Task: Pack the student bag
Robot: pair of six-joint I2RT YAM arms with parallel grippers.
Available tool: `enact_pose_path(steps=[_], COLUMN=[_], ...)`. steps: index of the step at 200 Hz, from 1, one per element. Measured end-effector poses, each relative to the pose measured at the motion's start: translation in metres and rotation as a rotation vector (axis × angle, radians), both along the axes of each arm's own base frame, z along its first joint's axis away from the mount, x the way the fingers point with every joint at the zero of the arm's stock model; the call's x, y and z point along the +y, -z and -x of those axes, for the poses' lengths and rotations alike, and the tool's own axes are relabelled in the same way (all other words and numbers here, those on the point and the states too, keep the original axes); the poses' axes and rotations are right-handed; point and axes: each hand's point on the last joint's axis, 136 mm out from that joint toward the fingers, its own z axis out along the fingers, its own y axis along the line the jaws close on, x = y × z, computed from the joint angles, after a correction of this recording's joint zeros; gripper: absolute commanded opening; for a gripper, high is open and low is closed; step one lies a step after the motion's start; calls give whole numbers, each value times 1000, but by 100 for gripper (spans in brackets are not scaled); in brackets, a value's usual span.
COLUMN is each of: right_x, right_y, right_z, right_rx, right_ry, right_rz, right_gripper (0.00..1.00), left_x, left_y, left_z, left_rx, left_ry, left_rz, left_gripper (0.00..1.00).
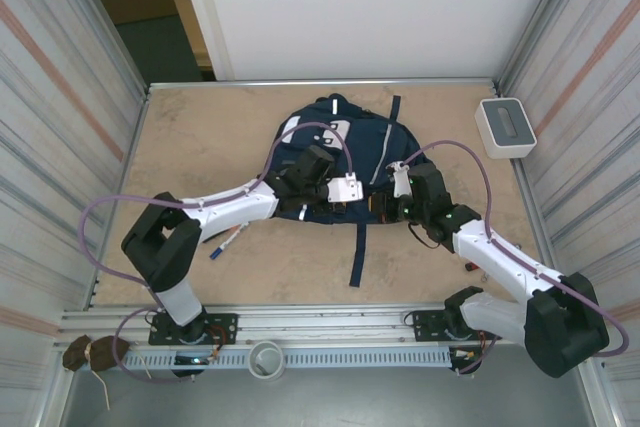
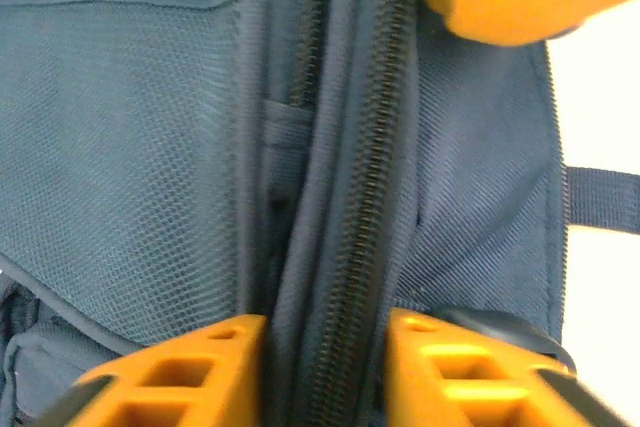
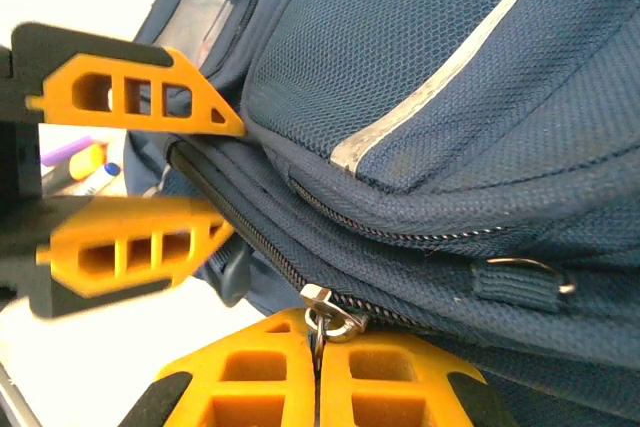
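Observation:
The student bag [image 1: 345, 142], navy blue with white stripes, lies flat at the middle of the table. My left gripper [image 1: 345, 190] is at its near edge; in the left wrist view its orange fingers [image 2: 175, 377] press on either side of the zipper fold [image 2: 345, 247], which fills the gap between them. My right gripper [image 1: 402, 187] is at the bag's right side. In the right wrist view that gripper [image 3: 318, 339] is shut on the metal zipper pull [image 3: 332, 309], and the left gripper's fingers [image 3: 140, 92] straddle the same zipper line further along.
A white-grey box [image 1: 505, 127] stands at the back right by the wall. A pen [image 1: 225, 243] lies on the table under the left arm. A bag strap [image 1: 358, 247] trails toward the near edge. Metal walls close in both sides.

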Motion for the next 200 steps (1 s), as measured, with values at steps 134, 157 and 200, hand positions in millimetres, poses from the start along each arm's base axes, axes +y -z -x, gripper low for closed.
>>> enact_pose_path(steps=[134,157,200], right_x=[-50,-44,-31], right_y=[3,2,0], right_z=[-2,1,7], right_rx=[21,22,29], right_ry=[158,129,83], right_rz=[151,137,108], right_gripper=[0,0,0], left_x=[38,41,33], left_y=[-1,-2,-27], left_z=[-9,-8,5], left_rx=[33,35,-1], left_ry=[55,54,62], left_rz=[155,161,181], left_gripper=[0,22,58])
